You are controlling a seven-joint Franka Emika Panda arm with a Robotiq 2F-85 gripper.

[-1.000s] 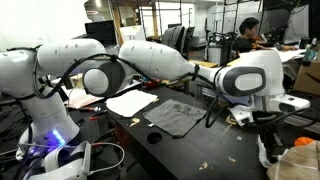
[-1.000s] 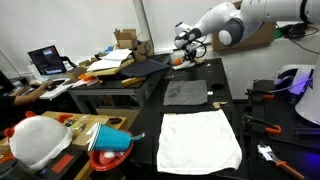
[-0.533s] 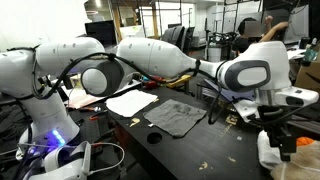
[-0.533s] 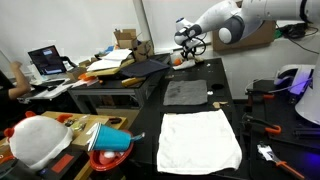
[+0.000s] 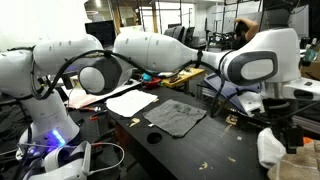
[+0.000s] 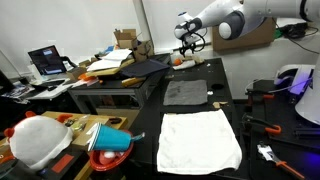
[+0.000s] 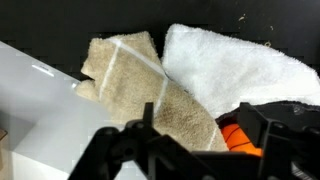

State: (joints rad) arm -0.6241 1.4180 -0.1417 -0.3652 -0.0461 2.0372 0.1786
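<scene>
Beige terry towel point(image 7: 135, 85), thick and looped in its weave, lies folded in a long, rumpled strip. A paler woven band crosses it near one end. In the wrist view it runs slantwise from the upper left down toward the lower middle, directly under the gripper point(image 7: 190, 128). The gripper's dark fingers stand spread wide to either side of the towel, with nothing pinched between them and, as far as the view shows, clear of the cloth.

Touching the towel along its right edge is a white fluffy cloth point(image 7: 235, 60), softer and deeper in pile, bunched into a rounded heap. A small bright orange object point(image 7: 238, 138) shows between the towel and the right finger; its shape is too hidden to tell. To the left lies a smooth, glossy white surface point(image 7: 40, 115), and the towel's corner rests against its edge.

In an exterior view the gripper point(image 6: 190, 45) hangs over the far end of the black table point(image 6: 226, 95), where the towel heap is too small to make out. Nearer on that table lies a dark grey cloth point(image 6: 185, 93), flat and squarish, and just beyond it toward the camera lies a larger white flat towel point(image 6: 200, 140), spread out with slight wrinkles.
</scene>
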